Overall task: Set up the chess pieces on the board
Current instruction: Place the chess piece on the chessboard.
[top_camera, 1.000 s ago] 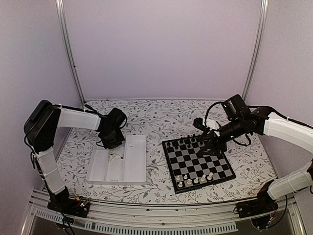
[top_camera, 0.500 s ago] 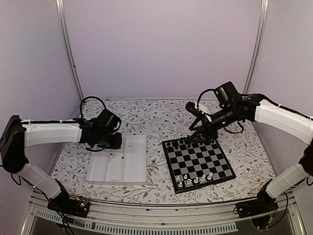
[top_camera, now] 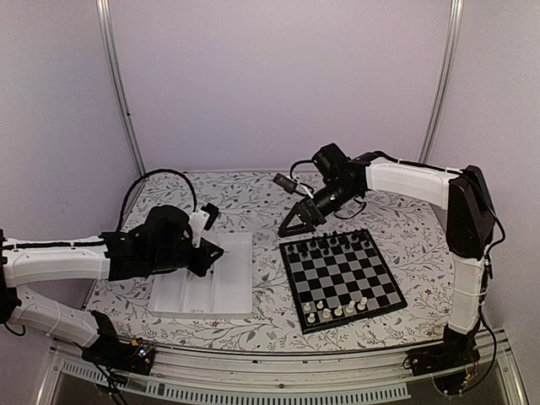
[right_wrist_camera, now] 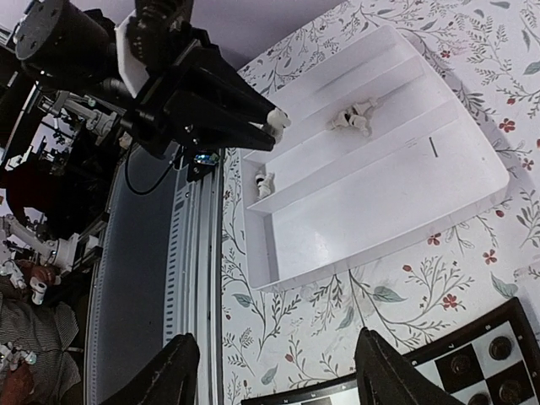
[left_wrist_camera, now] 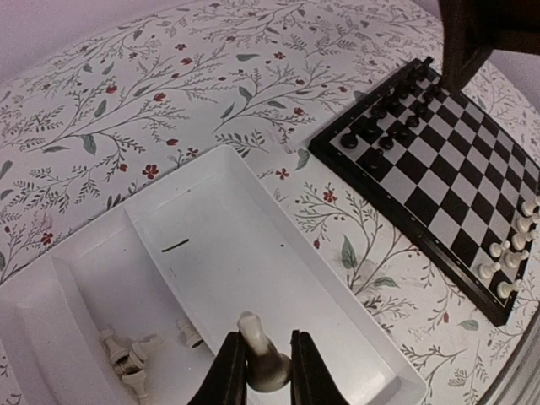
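My left gripper is shut on a cream-white chess piece, held just above the white tray. In the top view that gripper hangs over the tray's middle. The board lies right of the tray, with black chess pieces on its far rows and white ones on its near rows. My right gripper hovers open and empty off the board's far-left corner. Its wrist view looks down on the tray, jaws wide apart.
Several loose white pieces lie in the tray's middle compartment. The flowered cloth covers the table. A metal rail runs along the near edge.
My left arm has risen over the tray and now holds a white piece. The right arm has moved left, off the board to its far-left corner.
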Controlling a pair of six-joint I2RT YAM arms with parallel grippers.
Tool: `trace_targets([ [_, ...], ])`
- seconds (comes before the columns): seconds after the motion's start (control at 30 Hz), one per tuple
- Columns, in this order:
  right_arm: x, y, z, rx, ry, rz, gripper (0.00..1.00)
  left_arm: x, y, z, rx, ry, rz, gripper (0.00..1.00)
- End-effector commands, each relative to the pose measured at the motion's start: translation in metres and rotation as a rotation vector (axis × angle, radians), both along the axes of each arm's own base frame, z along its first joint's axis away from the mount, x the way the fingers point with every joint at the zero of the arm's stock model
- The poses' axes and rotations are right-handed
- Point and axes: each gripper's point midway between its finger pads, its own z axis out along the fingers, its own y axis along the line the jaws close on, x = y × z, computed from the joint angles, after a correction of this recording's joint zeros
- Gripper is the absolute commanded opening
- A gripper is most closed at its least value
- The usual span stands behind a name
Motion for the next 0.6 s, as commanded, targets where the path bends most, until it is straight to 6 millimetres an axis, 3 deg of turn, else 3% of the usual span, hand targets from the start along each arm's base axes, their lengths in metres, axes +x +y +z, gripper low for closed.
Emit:
trace_targets([
  [0.0, -0.019, 0.027, 0.006, 0.031, 0.160, 0.077, 0.67, -0.015, -0.040, 0.012, -0.008, -0.051, -0.183, 0.12],
  [0.33, -0.033, 0.049, -0.019, 0.015, 0.307, 0.132, 0.66, -0.031, -0.099, 0.008, 0.097, -0.083, -0.325, 0.12],
  [0.57, -0.043, 0.051, -0.026, 0.015, 0.352, 0.153, 0.55, -0.036, -0.117, 0.007, 0.134, -0.103, -0.356, 0.11],
])
